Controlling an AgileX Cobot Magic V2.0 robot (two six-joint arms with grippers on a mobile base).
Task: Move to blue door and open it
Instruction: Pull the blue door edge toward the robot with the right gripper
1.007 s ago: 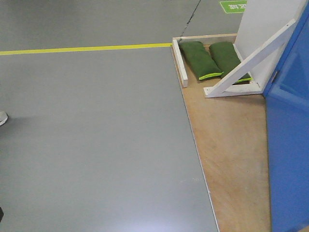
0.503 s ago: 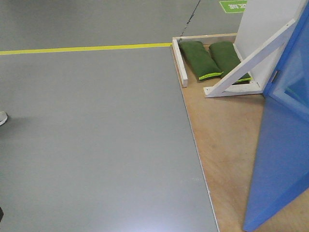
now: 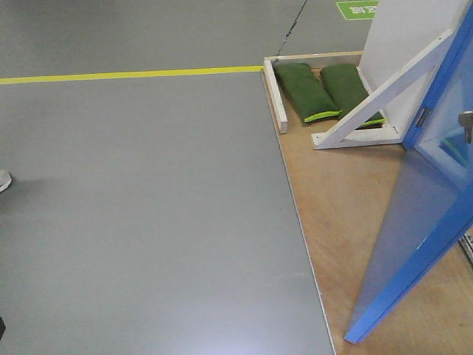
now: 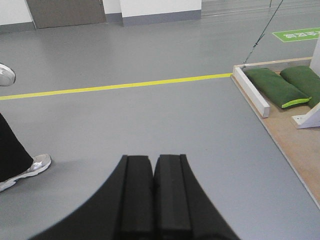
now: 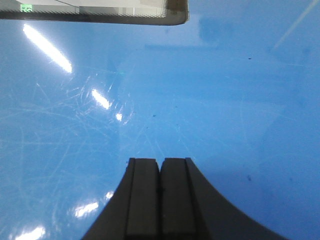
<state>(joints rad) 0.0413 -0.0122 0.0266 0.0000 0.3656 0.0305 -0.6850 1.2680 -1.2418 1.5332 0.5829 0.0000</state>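
Observation:
The blue door (image 3: 414,244) stands ajar at the right of the front view, its bottom edge swung out over the wooden platform (image 3: 347,214). A silver handle part (image 3: 466,120) shows at the right border. My right gripper (image 5: 160,161) is shut with nothing in it, and its tips point straight at the glossy, scratched blue door (image 5: 150,100), which fills that view. In the left wrist view my left gripper (image 4: 152,158) is shut and empty, hanging over the grey floor (image 4: 150,115).
Two green sandbags (image 3: 321,90) lie on the platform behind a white diagonal brace (image 3: 384,96) and a white panel (image 3: 406,29). A yellow floor line (image 3: 133,74) crosses the grey floor. A person's shoe (image 4: 30,170) is at the left.
The blue door has swung further open over the platform, its lower corner moving left and slightly up in the picture. The floor and platform hold their place in the view.

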